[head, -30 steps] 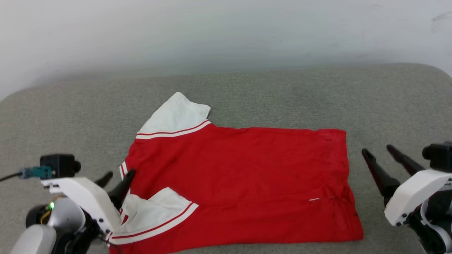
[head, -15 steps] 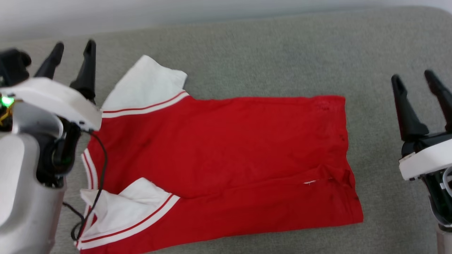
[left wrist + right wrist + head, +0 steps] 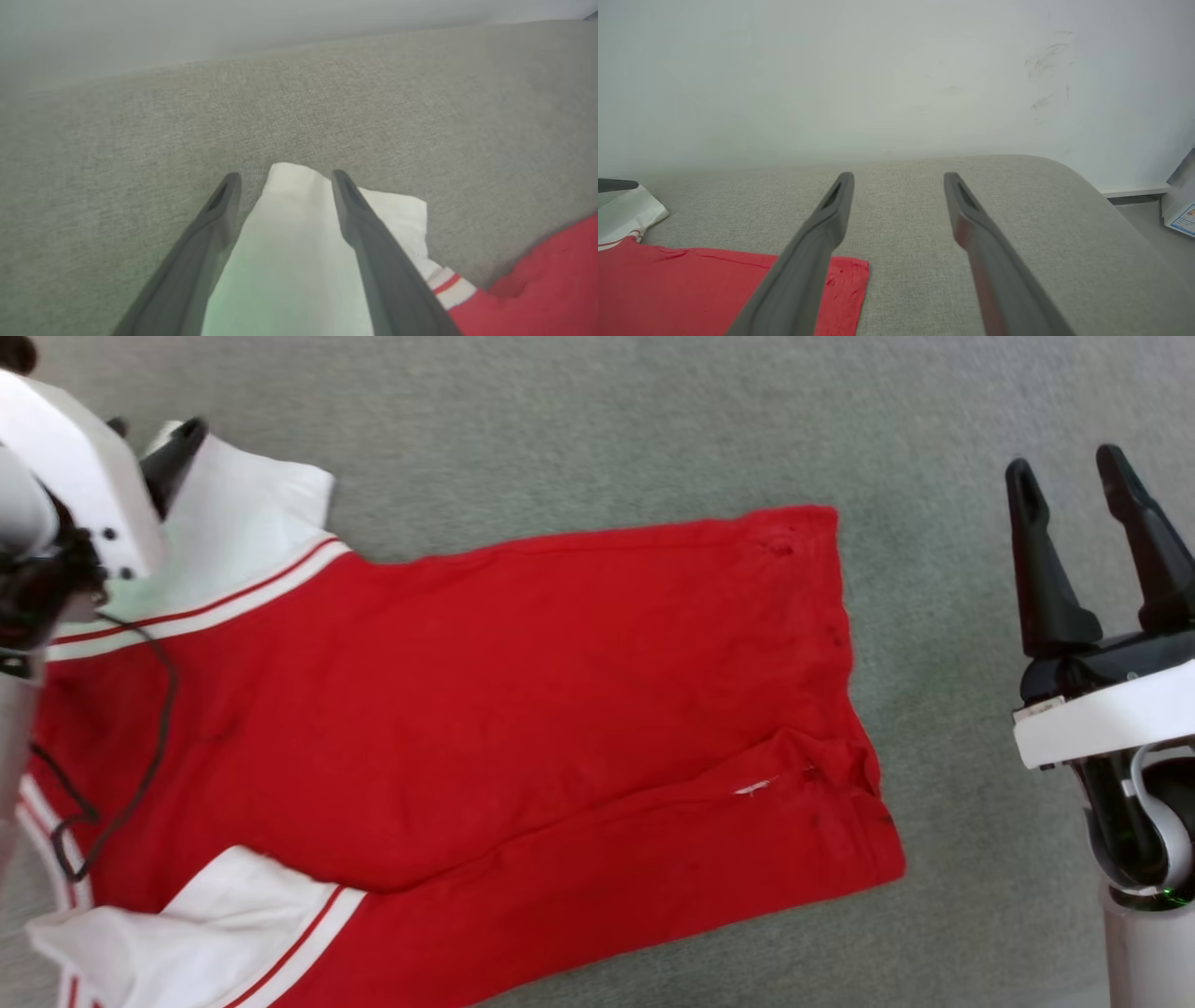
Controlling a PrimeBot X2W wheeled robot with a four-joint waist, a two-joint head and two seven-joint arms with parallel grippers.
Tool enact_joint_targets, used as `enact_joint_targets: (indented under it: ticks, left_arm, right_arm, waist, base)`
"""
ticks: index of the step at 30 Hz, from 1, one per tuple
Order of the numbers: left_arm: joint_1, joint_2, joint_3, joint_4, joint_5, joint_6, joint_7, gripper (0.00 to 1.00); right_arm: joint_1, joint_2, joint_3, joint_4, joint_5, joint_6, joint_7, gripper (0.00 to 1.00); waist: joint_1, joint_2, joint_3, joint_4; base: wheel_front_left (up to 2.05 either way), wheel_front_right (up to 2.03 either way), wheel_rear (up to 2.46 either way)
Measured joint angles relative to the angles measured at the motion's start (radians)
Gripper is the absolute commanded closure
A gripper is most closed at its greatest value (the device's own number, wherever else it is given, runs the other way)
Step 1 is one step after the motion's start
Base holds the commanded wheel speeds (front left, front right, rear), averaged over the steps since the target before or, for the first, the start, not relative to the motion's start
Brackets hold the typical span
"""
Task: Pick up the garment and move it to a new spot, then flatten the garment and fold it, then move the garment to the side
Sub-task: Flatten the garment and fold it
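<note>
The garment (image 3: 485, 691), a bright red shirt with white sleeve ends, lies spread flat on the grey cushion (image 3: 579, 420). Its far white sleeve (image 3: 252, 523) points to the upper left, and the near sleeve (image 3: 187, 924) is folded in over the body. My left gripper (image 3: 149, 434) stands open over the far sleeve. In the left wrist view its fingers (image 3: 286, 179) straddle the sleeve's white end (image 3: 285, 242); whether they touch it I cannot tell. My right gripper (image 3: 1064, 467) is open and empty, off the garment's right hem. In the right wrist view it (image 3: 900, 177) hangs over bare cushion beside the hem corner (image 3: 845, 280).
A black cable (image 3: 159, 709) from my left arm hangs over the garment's left part. The cushion ends at a white wall (image 3: 896, 84) and rounds off at its right corner (image 3: 1087, 186). A pale box (image 3: 1178, 200) stands on the floor beyond.
The head camera has tilted down and moved closer. My left gripper has gone from the garment's near-left edge to the far white sleeve. The right gripper stays open beside the hem.
</note>
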Motion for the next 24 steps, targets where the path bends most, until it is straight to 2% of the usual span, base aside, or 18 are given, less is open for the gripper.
enact_joint_targets:
  ticks: [6,10,11,12,13,19,22,24]
  left_arm:
    - [-0.039,0.074,-0.021,0.06,-0.029,0.003,0.212,0.0]
    - [-0.064,0.094,-0.018,0.063,-0.063,0.038,0.327,0.0]
    - [-0.067,0.096,-0.017,0.06,-0.068,0.046,0.346,0.35]
    - [-0.067,0.098,-0.017,0.056,-0.069,0.056,0.357,0.62]
    - [-0.067,0.099,-0.017,0.05,-0.069,0.061,0.362,1.0]
    - [-0.052,0.074,-0.024,0.044,-0.062,0.081,0.333,1.0]
    - [-0.046,0.043,-0.036,0.051,-0.054,0.077,0.29,1.0]
    - [-0.044,0.021,-0.043,0.057,-0.054,0.071,0.265,1.0]
  right_arm:
    - [-0.011,0.018,0.024,0.023,0.008,0.0,-0.027,0.0]
    - [-0.012,0.02,0.034,0.038,0.018,0.0,-0.032,0.0]
    - [-0.014,0.02,0.036,0.04,0.021,0.0,-0.035,0.0]
    - [-0.016,0.02,0.039,0.044,0.026,0.0,-0.034,0.0]
    - [-0.019,0.017,0.043,0.048,0.033,0.0,-0.03,0.0]
    - [-0.036,-0.023,0.054,0.082,0.111,0.0,0.035,0.0]
    - [-0.061,-0.067,0.057,0.127,0.172,0.0,0.128,0.0]
    - [-0.081,-0.107,0.064,0.168,0.22,0.0,0.23,0.0]
  waist:
    - [-0.0002,0.0,0.048,-0.052]
    - [-0.0002,0.0,0.07,-0.073]
    - [-0.0002,0.0,0.073,-0.076]
    - [-0.0002,0.0,0.076,-0.079]
    - [-0.0002,0.0,0.077,-0.08]
    - [-0.0002,0.0,0.061,-0.064]
    - [-0.0001,0.0,0.045,-0.04]
    - [-0.0001,0.0,0.034,-0.019]
  base:
    - [0.0,0.0,0.0]
    - [0.0,0.0,0.0]
    - [0.0,0.0,0.0]
    - [0.0,0.0,0.0]
    - [0.0,0.0,0.0]
    - [0.0,0.0,0.0]
    - [0.0,0.0,0.0]
    - [0.0,0.0,0.0]
